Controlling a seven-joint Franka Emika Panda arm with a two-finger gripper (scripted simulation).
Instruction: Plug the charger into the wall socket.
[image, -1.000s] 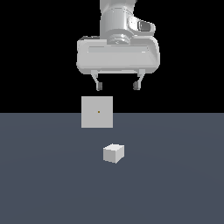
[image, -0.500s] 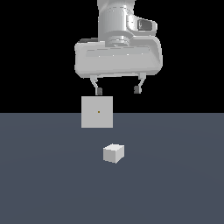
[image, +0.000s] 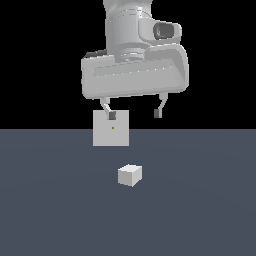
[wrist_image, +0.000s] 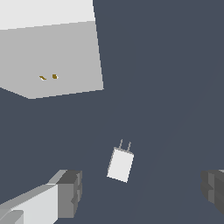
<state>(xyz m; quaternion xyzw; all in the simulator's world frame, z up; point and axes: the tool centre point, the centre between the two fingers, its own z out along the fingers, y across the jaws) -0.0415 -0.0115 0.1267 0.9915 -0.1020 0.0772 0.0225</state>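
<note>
We see the light grey robot hand (image: 135, 114) suspended above the dark slate-grey bench (image: 200, 215), its two short dark-tipped fingers (image: 111, 115) spread wide and grasping nothing. In the wrist view both fingertips (wrist_image: 70, 193) stand well apart, and the charger lies on the bench between them, touching neither.

The charger (image: 130, 175), a small plain off-white cube, rests on the bench well below the hand. In the wrist view we see the charger (wrist_image: 120, 164) with two thin prongs projecting from one face, pointing roughly toward the socket panel.

The wall socket (image: 111, 128), a flat upright off-white square panel, stands on the bench beyond the charger and toward the exterior view's left. A tiny orange dot marks its centre. In the wrist view the wall socket (wrist_image: 57, 61) shows two small orange slots side by side. In the exterior view one finger overlaps the panel's upper edge; we cannot tell whether they touch.

We find no brand, label or legible writing on any surface.
</note>
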